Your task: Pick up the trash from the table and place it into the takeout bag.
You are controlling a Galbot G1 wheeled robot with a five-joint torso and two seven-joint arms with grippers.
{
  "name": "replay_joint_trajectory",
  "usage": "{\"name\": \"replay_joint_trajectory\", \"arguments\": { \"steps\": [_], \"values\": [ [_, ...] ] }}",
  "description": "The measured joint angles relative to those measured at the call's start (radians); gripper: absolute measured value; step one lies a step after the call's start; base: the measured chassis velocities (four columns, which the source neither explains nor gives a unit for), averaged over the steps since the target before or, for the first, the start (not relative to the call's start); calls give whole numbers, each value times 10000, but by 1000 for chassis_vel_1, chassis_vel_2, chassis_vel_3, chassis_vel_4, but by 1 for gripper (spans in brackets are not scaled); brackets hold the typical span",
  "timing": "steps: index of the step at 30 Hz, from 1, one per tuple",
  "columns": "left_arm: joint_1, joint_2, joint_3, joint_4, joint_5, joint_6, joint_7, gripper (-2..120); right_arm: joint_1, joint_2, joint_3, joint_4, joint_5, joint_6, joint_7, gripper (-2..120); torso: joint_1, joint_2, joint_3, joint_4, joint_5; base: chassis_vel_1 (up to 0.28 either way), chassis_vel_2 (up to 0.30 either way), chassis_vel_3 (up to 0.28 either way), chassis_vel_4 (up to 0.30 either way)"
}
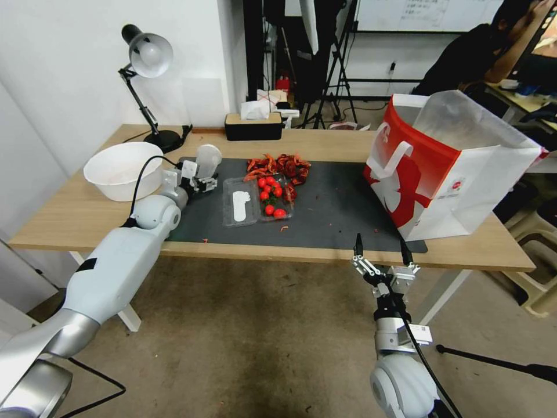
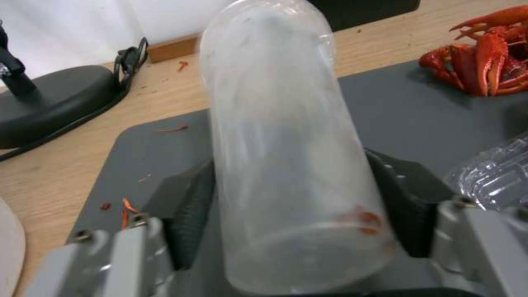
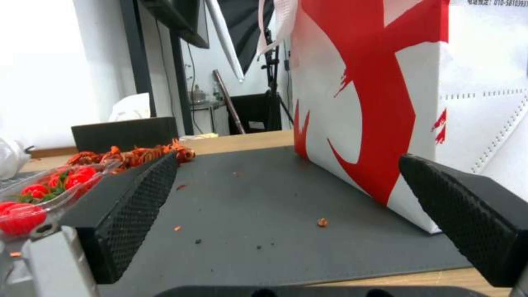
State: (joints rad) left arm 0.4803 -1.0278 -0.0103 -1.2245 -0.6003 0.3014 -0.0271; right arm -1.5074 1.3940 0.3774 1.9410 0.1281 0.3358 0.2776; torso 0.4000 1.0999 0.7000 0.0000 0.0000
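Left jaws pinching clear plastic cup (image 2: pixel 297 165) beside crayfish shells (image 1: pixel 279 166); right jaws spread

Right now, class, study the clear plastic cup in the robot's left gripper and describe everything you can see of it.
The clear plastic cup is a tall, cloudy, see-through tumbler that widens slightly toward one end. It looks like thin plastic, with reddish smears inside near its base. The left gripper holds it, one black ribbed finger pressed on each side. It sits tilted over the left end of the dark grey mat, near the white bowl. Whether it rests on the mat is unclear.
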Motion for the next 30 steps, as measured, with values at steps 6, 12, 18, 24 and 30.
{"name": "replay_joint_trajectory", "arguments": {
  "steps": [6, 12, 18, 24, 30],
  "values": [
    [48, 57, -6, -42, 27, -140, 21, 50, -23, 0, -7, 4, -14, 14, 4, 100, 0, 0, 0, 0, 0, 0, 0, 0, 0],
    [-76, 155, 160, -236, 37, -1283, 507, 50, -35, 1, -8, 11, -23, 30, 9, 100, 0, 0, 0, 2, 0, 0, 0, 0, 0],
    [-778, 45, 741, -446, -677, -2958, 1783, 50, -46, 16, -13, 33, -42, 42, 15, 100, 0, 0, 0, 1, 2, 0, 0, 0, 0],
    [-2335, -513, 2075, -649, -1685, -3732, 2811, 50, -98, -17, 41, 60, -47, 78, 36, 100, 0, 0, 0, -1, 3, 0, 0, 0, 0],
    [-3724, -1086, 3763, -654, -2390, -3914, 2977, 50, -155, -19, 111, 106, -51, 99, 51, 100, 0, 1, 0, -3, 5, 0, 0, 0, 0]
  ]
}}
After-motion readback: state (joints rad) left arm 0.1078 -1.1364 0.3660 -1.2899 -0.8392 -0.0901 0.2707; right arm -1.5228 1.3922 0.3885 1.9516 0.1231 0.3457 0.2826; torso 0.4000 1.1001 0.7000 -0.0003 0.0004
